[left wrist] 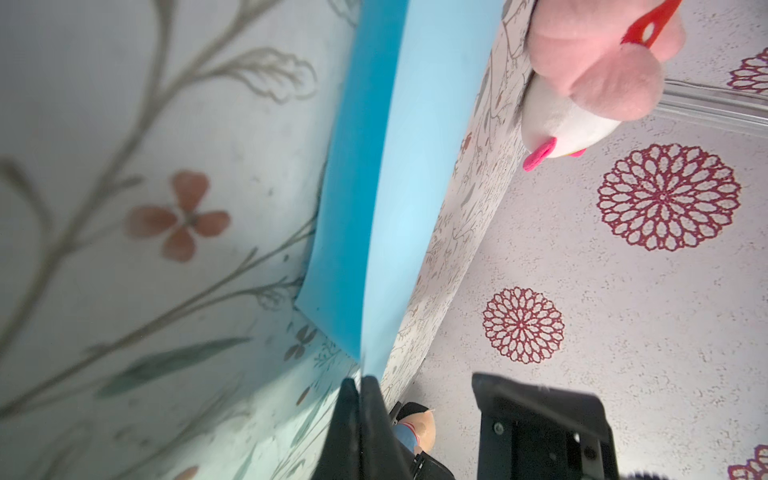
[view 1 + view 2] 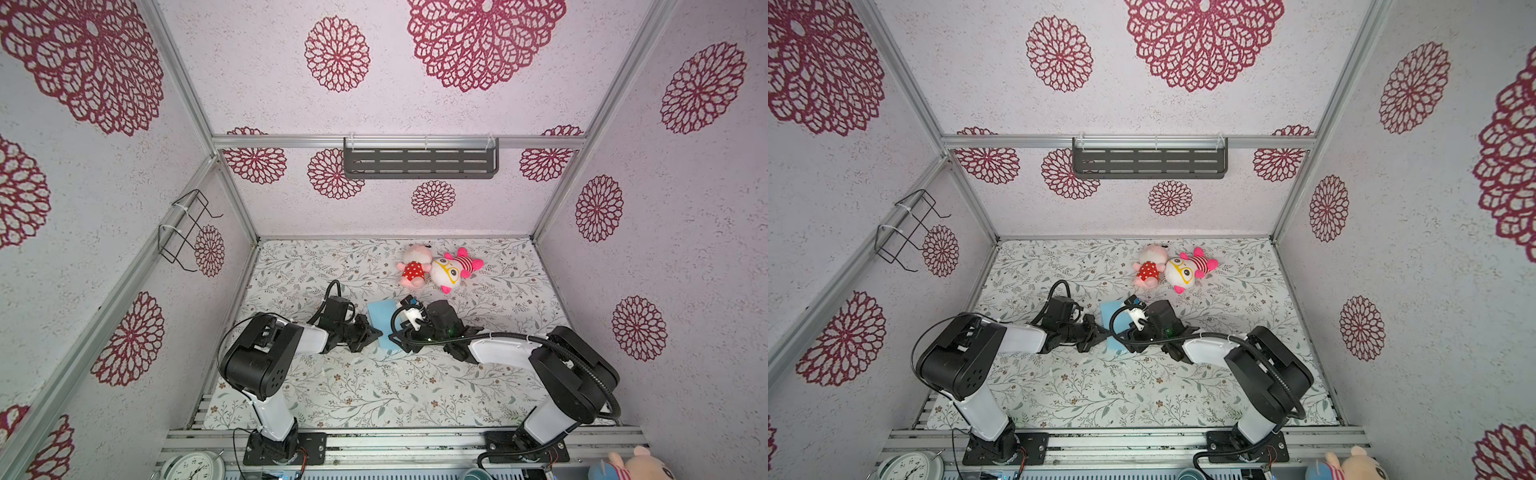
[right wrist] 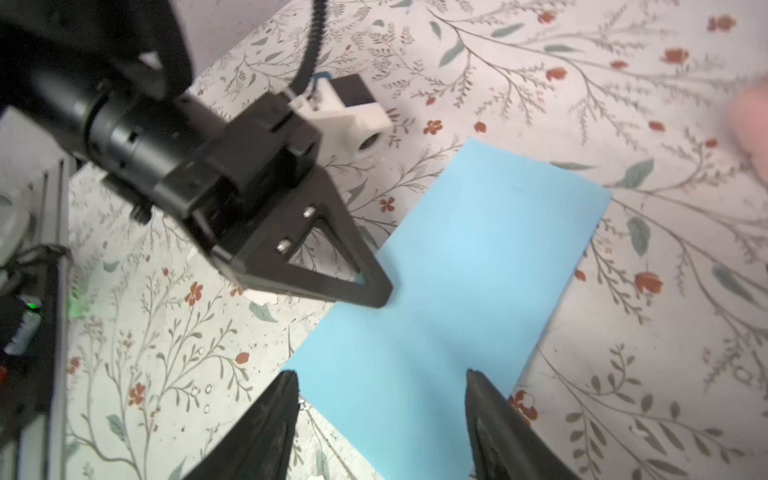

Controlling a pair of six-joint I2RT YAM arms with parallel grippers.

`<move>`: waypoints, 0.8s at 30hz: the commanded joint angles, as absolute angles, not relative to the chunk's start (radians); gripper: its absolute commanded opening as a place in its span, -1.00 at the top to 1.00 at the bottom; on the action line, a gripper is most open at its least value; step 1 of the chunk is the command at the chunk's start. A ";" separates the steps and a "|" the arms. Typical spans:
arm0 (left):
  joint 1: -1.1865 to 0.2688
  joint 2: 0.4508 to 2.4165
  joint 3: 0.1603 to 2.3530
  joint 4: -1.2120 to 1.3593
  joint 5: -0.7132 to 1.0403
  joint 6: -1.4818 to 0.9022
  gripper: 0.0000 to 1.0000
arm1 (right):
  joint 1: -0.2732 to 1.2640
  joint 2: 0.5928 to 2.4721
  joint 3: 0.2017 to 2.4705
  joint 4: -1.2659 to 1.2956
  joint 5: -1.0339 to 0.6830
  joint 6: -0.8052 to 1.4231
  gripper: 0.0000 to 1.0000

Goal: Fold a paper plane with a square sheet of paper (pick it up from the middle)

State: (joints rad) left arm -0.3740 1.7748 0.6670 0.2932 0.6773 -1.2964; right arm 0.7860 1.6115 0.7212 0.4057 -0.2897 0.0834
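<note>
Pinching one long edge of the light-blue sheet of paper [image 3: 478,257] with the left pincer [image 3: 380,293], its two tips pressed flat together on the paper. Holding that pinched edge a little off the floral surface [image 3: 623,374], and so showing, in the left wrist view, a darker, shaded blue layer beside the lighter one right ahead of the closed tips. Holding the right pincer [image 3: 380,374] apart and gripping nothing, one black fingertip [image 3: 286,399] standing at each side of the sheet's short end, the paper passing between them; touching it or hovering just over it, cannot tell. Setting the left pincer crosswise, just ahead of the right pincer's spread tips. Lying as a plain rectangle, running straight away from the right pincer, its far short end well past the left pincer's tip. Showing, farther out beyond both pincers and well apart from them, a pink plush toy in a red spotted dress [image 2: 412,269] touching a white-faced plush toy with yellow glasses [image 2: 449,270].
</note>
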 commanded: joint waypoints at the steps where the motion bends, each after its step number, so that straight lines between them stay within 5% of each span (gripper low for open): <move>1: -0.368 1.757 0.684 0.268 0.683 -1.337 0.99 | 0.825 1.600 0.704 0.446 -0.192 -0.121 -0.31; 13: -0.369 1.763 0.683 0.275 0.692 -1.366 0.98 | 0.879 1.699 0.671 0.624 -0.216 -0.298 -0.24; 24: -0.368 1.753 0.673 0.274 0.693 -1.369 0.87 | 0.880 1.743 0.712 0.615 -0.228 -0.308 0.38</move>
State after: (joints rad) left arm -0.3740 1.7748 0.6712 0.2718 0.6876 -1.3579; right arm 0.8761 1.7477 0.6891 0.5823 -0.2142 -0.2958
